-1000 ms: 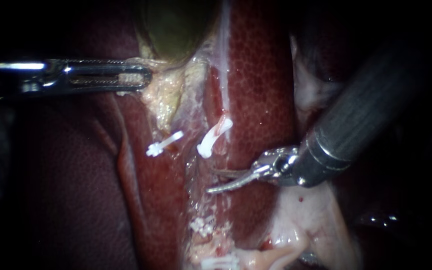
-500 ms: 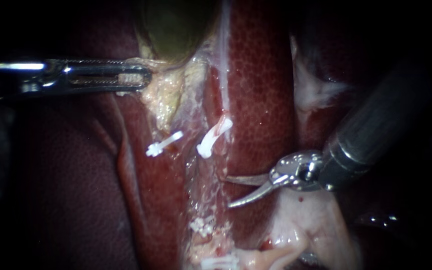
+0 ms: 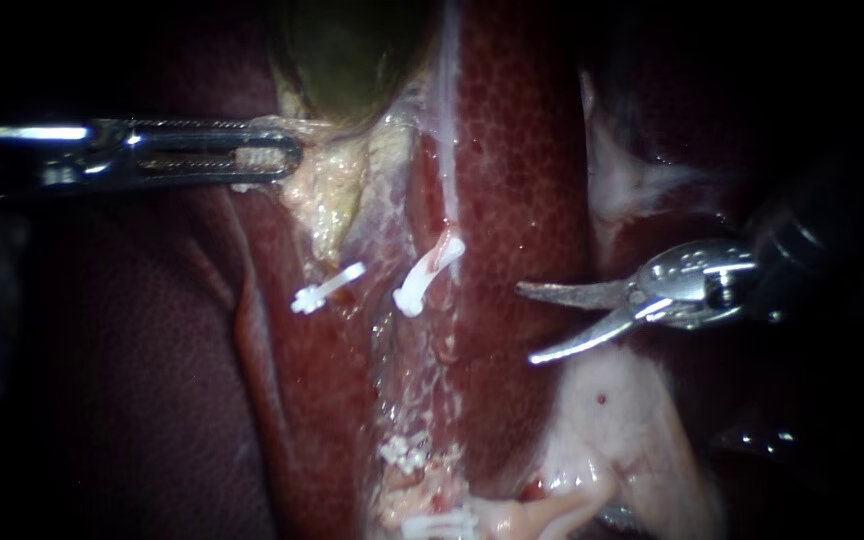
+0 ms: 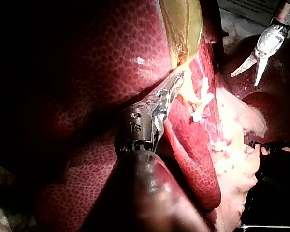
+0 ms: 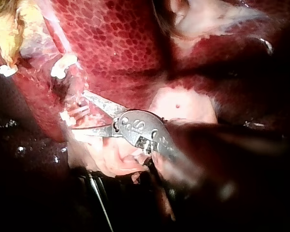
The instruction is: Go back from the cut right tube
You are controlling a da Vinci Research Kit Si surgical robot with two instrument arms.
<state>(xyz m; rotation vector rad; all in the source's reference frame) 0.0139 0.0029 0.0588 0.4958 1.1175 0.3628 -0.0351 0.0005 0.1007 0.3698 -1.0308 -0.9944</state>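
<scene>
Dark background swallows the edges of the endoscope view, so the right instrument (image 3: 526, 324) shows its hinge and two curved blades but hardly any shaft. Those blades are spread wide with nothing between them. They sit well clear of the white clip (image 3: 430, 275) on the cut right tube (image 3: 449, 205), with only a strip of bare liver (image 3: 522, 150) between blades and clip, so plenty of room there. On the clip's other side and farther off, the left instrument (image 3: 287, 160) has its jaws pinched on the pale fringe of the gallbladder (image 3: 352, 50), and the rest of the gallbladder is cut off at the edge. A second clip (image 3: 327, 288) lies near the first one. The left wrist view shows that pinch on yellow tissue much more plainly, with the spread blades small and well beyond the clip. In the right wrist view the instrument's own shaft is a dark blur hiding whatever's behind it, though you can see pale tissue (image 3: 602, 420) under the blades.
</scene>
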